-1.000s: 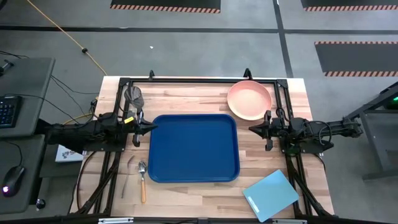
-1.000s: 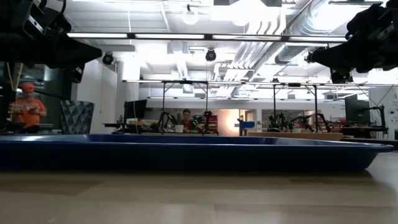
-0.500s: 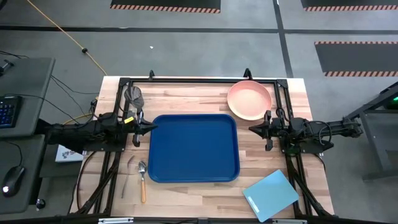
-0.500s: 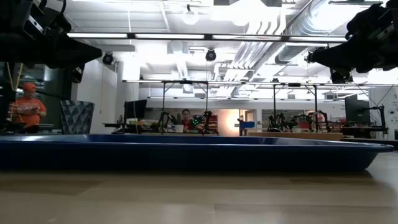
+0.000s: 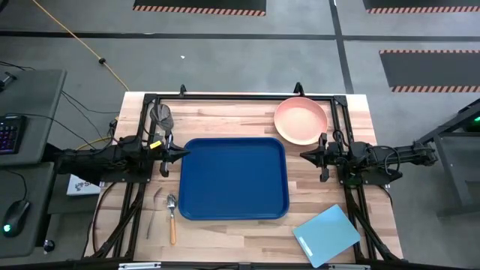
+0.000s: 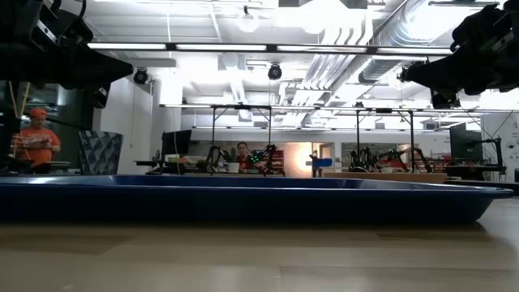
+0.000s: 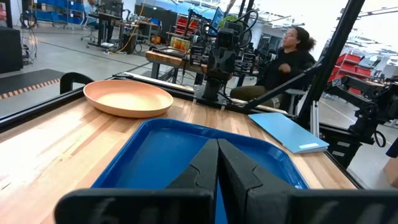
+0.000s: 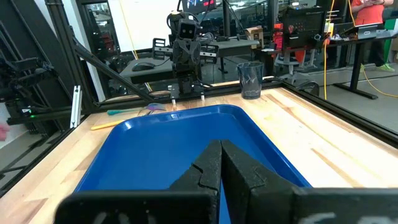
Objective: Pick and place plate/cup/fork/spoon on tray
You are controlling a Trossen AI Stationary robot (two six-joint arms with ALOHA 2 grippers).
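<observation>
My left pincer [image 5: 182, 153] clenched at the tray's [image 5: 233, 180] left edge, right pincer [image 5: 305, 155] clenched at its right, plate [image 5: 301, 120] behind on worktop [image 5: 225, 112]

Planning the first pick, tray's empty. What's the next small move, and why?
Probably open the left gripper and swing it toward the cup, the nearest item on that side. The tray holds nothing, and both the right and left gripper hover at its edges with fingers shut, holding nothing.

Bright, even light from ceiling lamps [image 6: 324, 15]; soft shadows on my surface [image 5: 225, 120]; the near surface in the low view is blurred.
</observation>
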